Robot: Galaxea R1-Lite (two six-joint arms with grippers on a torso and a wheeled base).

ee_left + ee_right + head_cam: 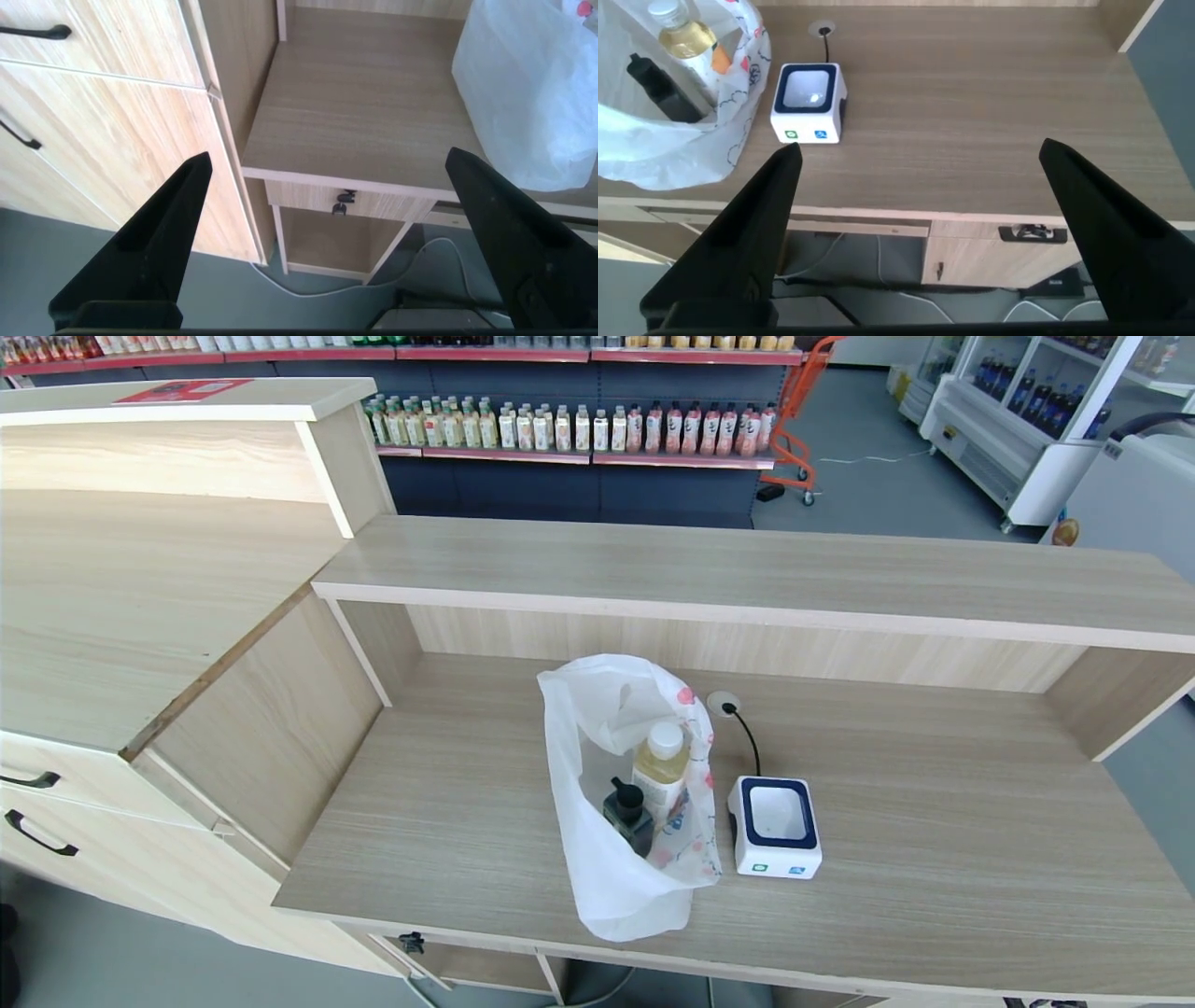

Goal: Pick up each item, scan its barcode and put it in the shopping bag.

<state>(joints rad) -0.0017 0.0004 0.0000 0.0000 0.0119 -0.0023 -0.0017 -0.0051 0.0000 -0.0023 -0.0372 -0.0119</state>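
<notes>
A white plastic shopping bag point(616, 821) stands open on the wooden counter point(934, 840). Inside it are a yellow drink bottle with a white cap point(661, 767) and a dark pump bottle point(627, 814). Right of the bag sits the white and blue barcode scanner point(773, 825), its cable running to a hole at the back. My left gripper point(327, 243) hangs open below the counter's front left corner, the bag point(528, 84) off to one side. My right gripper point(920, 243) is open in front of the counter, with the scanner point(809, 103), the bag point(663, 140) and both bottles beyond it.
A raised shelf point(747, 579) runs along the counter's back. A tall cabinet with drawers point(112, 663) stands on the left. Store shelves with bottles point(569, 429) and fridges point(1027, 420) lie beyond. A drawer lock point(344, 201) is under the counter edge.
</notes>
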